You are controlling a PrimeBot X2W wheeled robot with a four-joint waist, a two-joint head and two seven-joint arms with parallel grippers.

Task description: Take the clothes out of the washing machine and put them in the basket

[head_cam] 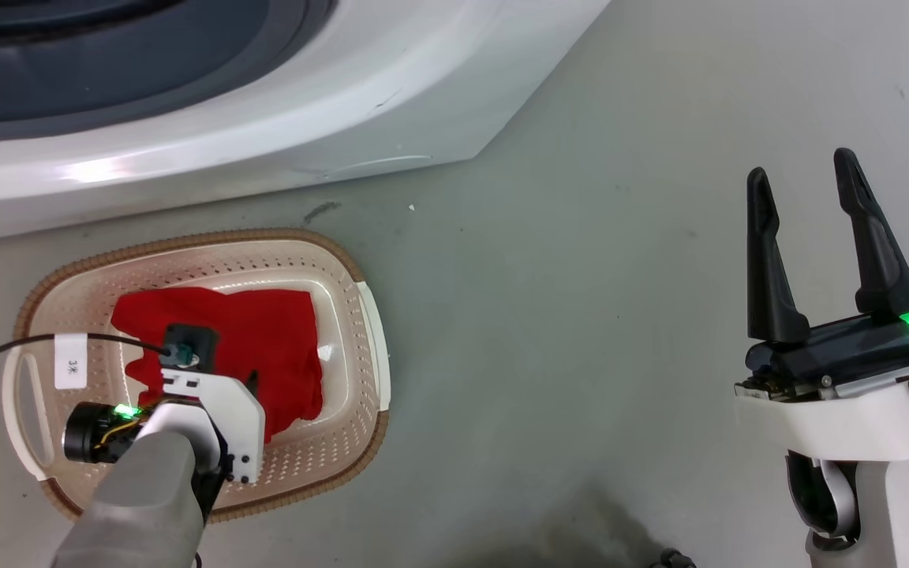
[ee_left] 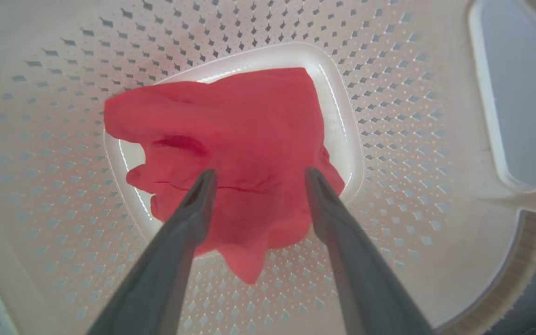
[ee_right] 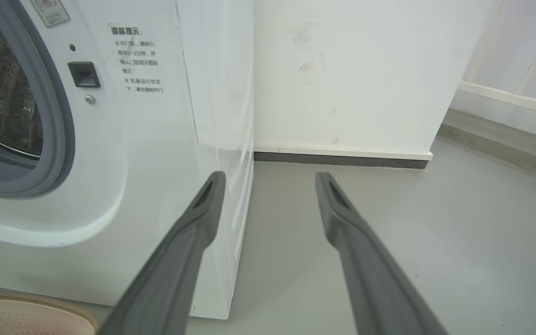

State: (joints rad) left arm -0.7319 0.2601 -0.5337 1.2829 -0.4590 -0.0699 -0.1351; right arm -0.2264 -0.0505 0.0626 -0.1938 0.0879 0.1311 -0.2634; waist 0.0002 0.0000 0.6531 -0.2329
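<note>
Nearest the head camera, the left arm's pale forearm (head_cam: 139, 505) and wrist reach down into the basket (head_cam: 348, 272), hiding that claw's fingers from above. In the left wrist view the left claw (ee_left: 259, 173) is spread wide with nothing between its 2 fingers, pointing at the red garment (ee_left: 249, 130). Whether the tips touch the cloth cannot be told.

The garment (head_cam: 265, 339) lies crumpled on the basket's bottom, 1 edge lapping up a perforated wall (ee_left: 389, 116). A black cable with a white tag (head_cam: 70, 360) crosses the basket's left rim to the wrist.

The right claw (head_cam: 802, 167) is held well apart from the basket, over bare floor (head_cam: 581, 315). It is also wide open and empty.

The floor is smooth grey-green, scuffed in places. The basket sits on it just in front of the washing machine (head_cam: 265, 118), whose white front is cut off by the top edge.

The right wrist view, past that claw (ee_right: 270, 176), shows a corner of the basket (ee_right: 16, 307), the machine's grey gasket (ee_right: 58, 116) and a dark slice of steel drum (ee_right: 3, 93). What lies inside the drum cannot be made out. Beyond stand a marked white wall (ee_right: 342, 70) and a dark skirting strip (ee_right: 342, 159).
</note>
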